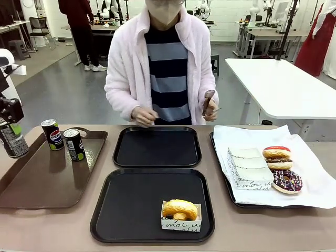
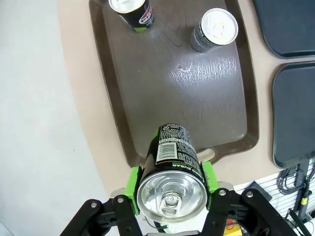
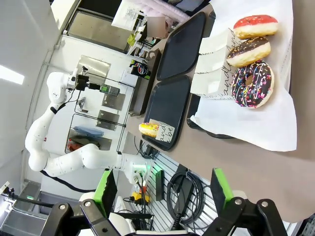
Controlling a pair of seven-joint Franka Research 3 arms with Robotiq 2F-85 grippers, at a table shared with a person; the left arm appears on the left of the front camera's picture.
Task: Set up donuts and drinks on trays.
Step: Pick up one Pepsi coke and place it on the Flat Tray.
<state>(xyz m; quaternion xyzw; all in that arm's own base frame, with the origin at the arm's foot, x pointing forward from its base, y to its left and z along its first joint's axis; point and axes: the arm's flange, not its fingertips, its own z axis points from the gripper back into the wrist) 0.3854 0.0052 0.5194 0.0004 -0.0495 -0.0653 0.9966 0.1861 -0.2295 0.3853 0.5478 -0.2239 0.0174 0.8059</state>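
Note:
My left gripper (image 2: 171, 189) is shut on a black soda can (image 2: 171, 167), held above the near end of the brown tray (image 2: 197, 98); in the front view the can (image 1: 11, 139) hangs at the far left. Two more cans (image 1: 52, 134) (image 1: 74, 144) stand on that tray's far end. A golden donut in its white box (image 1: 180, 211) sits on the near black tray (image 1: 131, 205). The far black tray (image 1: 157, 147) is bare. My right gripper (image 3: 164, 189) is open, high over the table's edge, with nothing between its fingers.
A paper-lined tray (image 1: 315, 184) at the right holds a pink donut (image 1: 276, 152), a chocolate donut (image 1: 279, 163), a sprinkled donut (image 1: 286, 181) and white boxes (image 1: 247, 168). The person stands at the far side, hands (image 1: 143, 115) near the far tray.

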